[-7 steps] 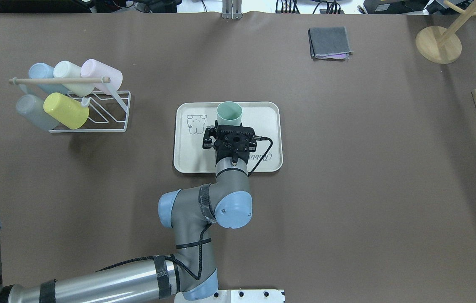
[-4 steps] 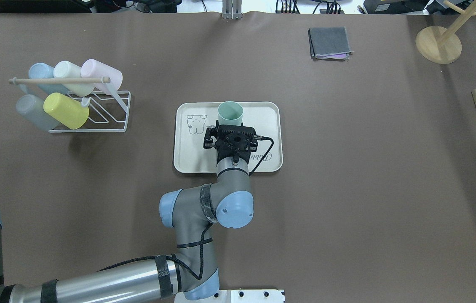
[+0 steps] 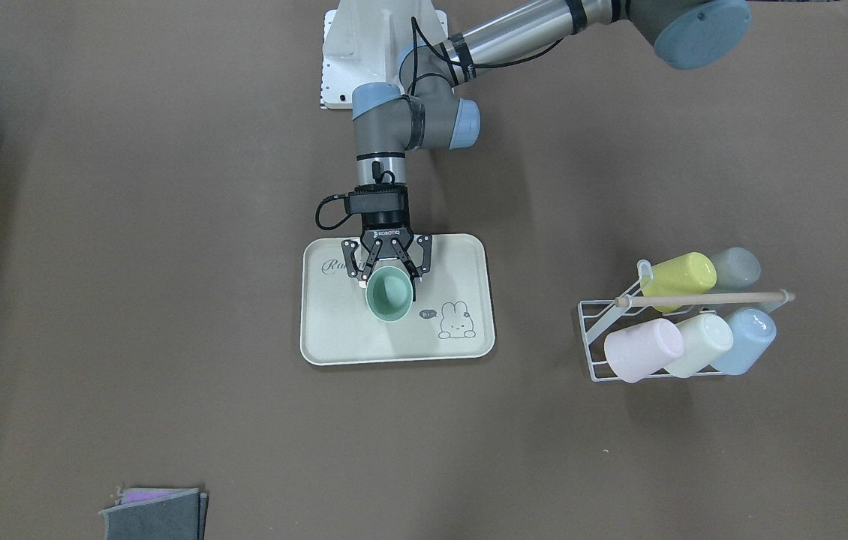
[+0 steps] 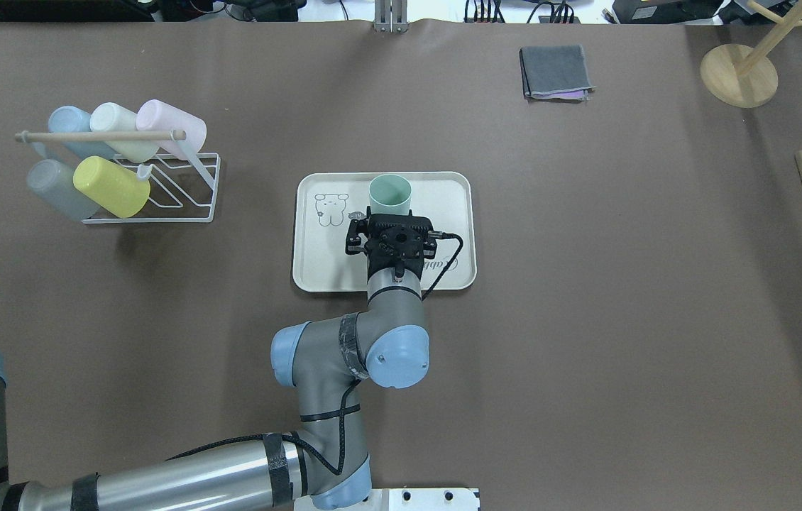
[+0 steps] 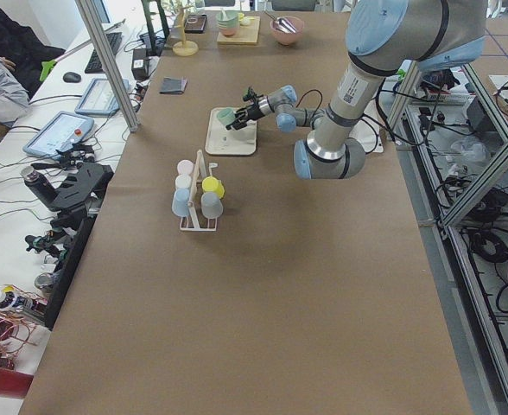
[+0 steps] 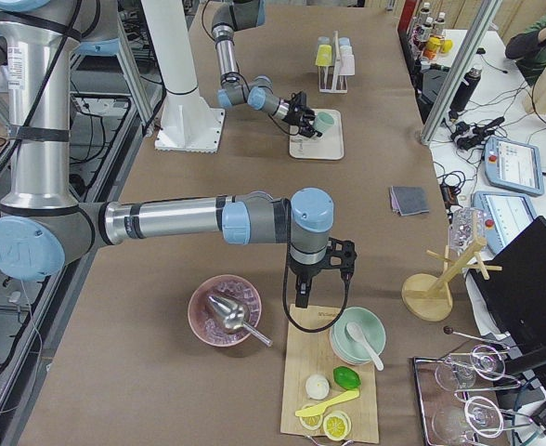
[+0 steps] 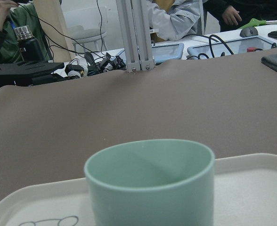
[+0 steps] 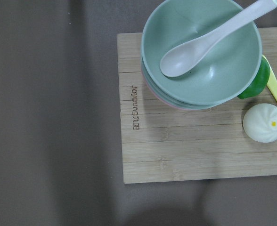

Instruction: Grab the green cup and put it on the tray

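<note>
The green cup point(image 3: 390, 295) leans away from the robot, open-topped, over the far half of the cream tray point(image 3: 334, 337), next to the bunny drawing. It also shows in the overhead view point(image 4: 390, 193) and fills the left wrist view point(image 7: 150, 174). My left gripper point(image 3: 387, 280) reaches over the tray point(image 4: 454, 195) from the robot's side, with its fingers on the cup's two sides, shut on it. I cannot tell whether the cup's base touches the tray. My right gripper point(image 6: 310, 295) hangs over a wooden board far to the right; it is open.
A white wire rack point(image 4: 181, 206) at the left holds several pastel cups, among them a yellow-green one point(image 4: 111, 186). A folded grey cloth point(image 4: 556, 72) and a wooden stand point(image 4: 738, 74) lie at the back right. The wooden board point(image 8: 195, 155) carries stacked bowls point(image 8: 202, 70) and a spoon.
The left gripper and the green cup have shifted together a little to the right and toward the robot over the tray. Nothing else has moved.
</note>
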